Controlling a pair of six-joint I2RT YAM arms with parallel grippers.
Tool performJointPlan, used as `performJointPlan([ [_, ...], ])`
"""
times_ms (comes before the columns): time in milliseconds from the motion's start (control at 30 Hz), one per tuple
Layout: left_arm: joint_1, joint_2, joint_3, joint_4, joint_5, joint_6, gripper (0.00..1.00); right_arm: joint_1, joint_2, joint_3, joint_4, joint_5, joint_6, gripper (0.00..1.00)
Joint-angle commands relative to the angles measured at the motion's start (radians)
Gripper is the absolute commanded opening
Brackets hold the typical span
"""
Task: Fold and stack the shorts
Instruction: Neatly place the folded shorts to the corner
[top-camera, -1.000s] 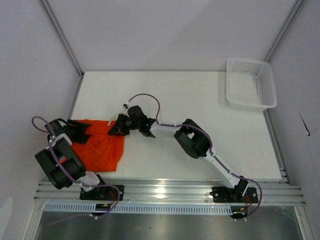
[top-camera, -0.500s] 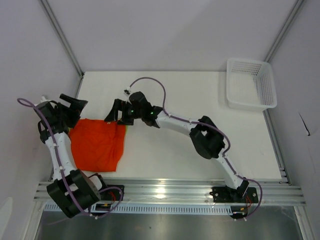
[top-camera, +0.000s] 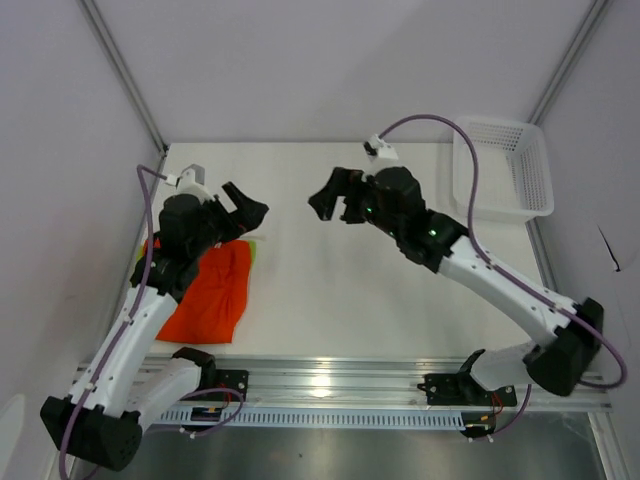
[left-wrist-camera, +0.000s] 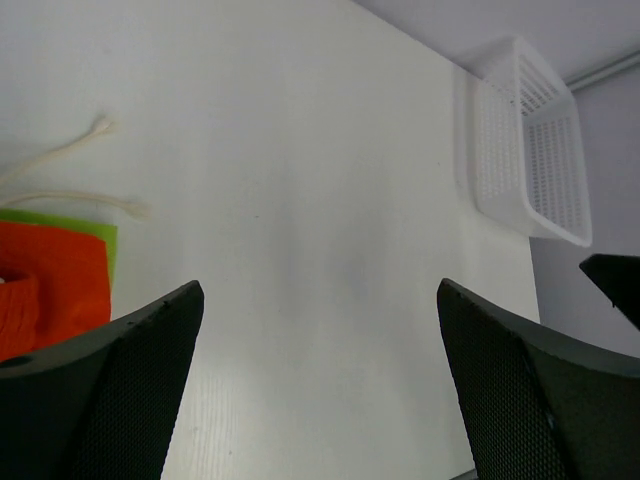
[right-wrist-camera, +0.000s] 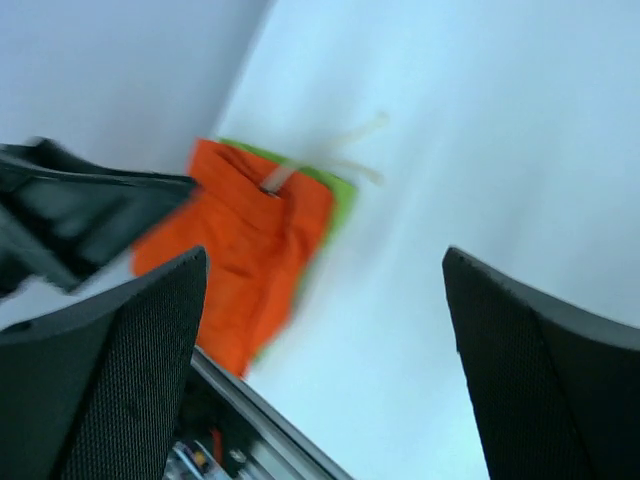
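The orange-red shorts (top-camera: 212, 293) lie folded at the table's front left, on top of the lime green shorts, of which only a thin edge (top-camera: 252, 251) shows. In the left wrist view the orange fabric (left-wrist-camera: 50, 285), a green strip (left-wrist-camera: 62, 223) and white drawstrings (left-wrist-camera: 72, 172) sit at the left edge. The right wrist view shows the same stack, orange (right-wrist-camera: 248, 250) over green (right-wrist-camera: 341, 201), blurred. My left gripper (top-camera: 246, 209) hangs open above the stack's far right corner, holding nothing. My right gripper (top-camera: 334, 198) is open and empty over the table's middle, well clear of the shorts.
A white mesh basket (top-camera: 532, 184) stands at the back right corner, also seen in the left wrist view (left-wrist-camera: 530, 150). Grey walls close in the table on three sides. The aluminium rail (top-camera: 340, 380) with both arm bases runs along the front edge.
Both grippers opened and lifted off the shorts. The right arm pulled back to the right and the left arm swung up over the stack's far corner. The orange shorts stayed folded.
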Motion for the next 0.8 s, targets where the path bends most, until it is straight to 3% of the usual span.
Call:
performJointPlan([
  [0,-0.131,-0.119,-0.077,0.049,-0.255,0.066,0.99,-0.022,-0.196,-0.194,-0.029,0.230,-0.152,0.99],
  [133,-0.228,-0.251,-0.203,0.090,-0.301,0.093,0.99,-0.041,-0.463,-0.436,0.054,0.400,-0.267,1.00],
  [300,-0.245,-0.351,-0.398,0.174,-0.252,0.119,0.99,-0.062,-0.742,-0.657,0.012,0.505,-0.347,1.00],
  [500,-0.277,-0.495,-0.570,0.245,-0.249,0.179,0.99,-0.073,-0.903,-0.895,0.015,0.533,-0.367,1.00],
  [633,-0.277,-0.576,-0.650,0.267,-0.233,0.240,0.99,-0.073,-1.026,-1.062,0.130,0.537,-0.384,1.00],
  [767,-0.279,-0.618,-0.677,0.244,-0.230,0.254,0.99,-0.075,-1.069,-1.115,0.141,0.540,-0.367,0.99],
])
